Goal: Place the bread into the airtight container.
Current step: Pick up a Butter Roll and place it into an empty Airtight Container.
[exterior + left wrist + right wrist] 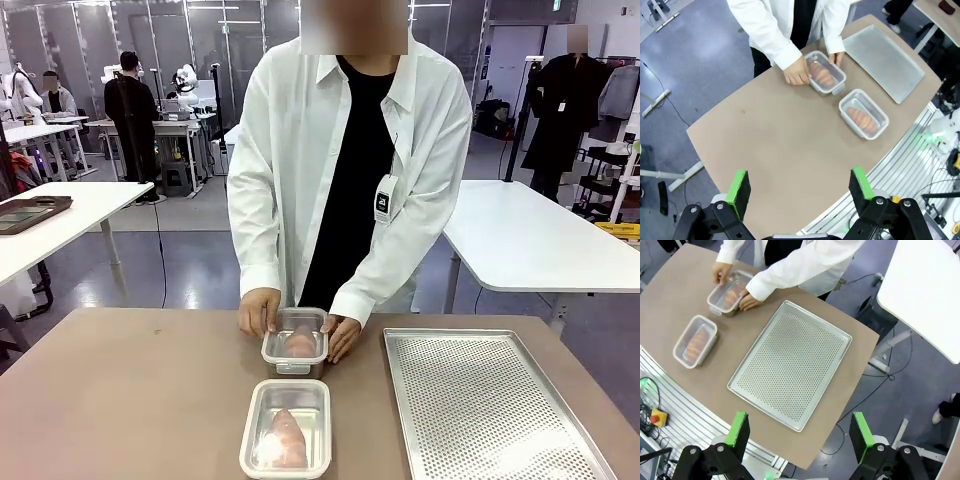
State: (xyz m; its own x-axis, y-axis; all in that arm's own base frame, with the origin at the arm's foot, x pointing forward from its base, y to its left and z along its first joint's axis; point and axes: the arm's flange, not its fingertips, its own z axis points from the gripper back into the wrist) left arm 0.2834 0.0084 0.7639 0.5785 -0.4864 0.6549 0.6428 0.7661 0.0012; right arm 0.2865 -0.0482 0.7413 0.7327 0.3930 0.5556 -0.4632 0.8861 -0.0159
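The far container (295, 346), with bread (299, 345) inside, is held steady by the person's two hands (260, 311), probably for closing, while both grippers (799, 187) (797, 432) are kept released above the table (130, 400).

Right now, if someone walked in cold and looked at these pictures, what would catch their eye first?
Probably the person in the white shirt at the far side, both hands cupped around a lidded container with bread inside. Nearer the robot sits a second container, also holding bread. To the right lies a big perforated tray, bare.
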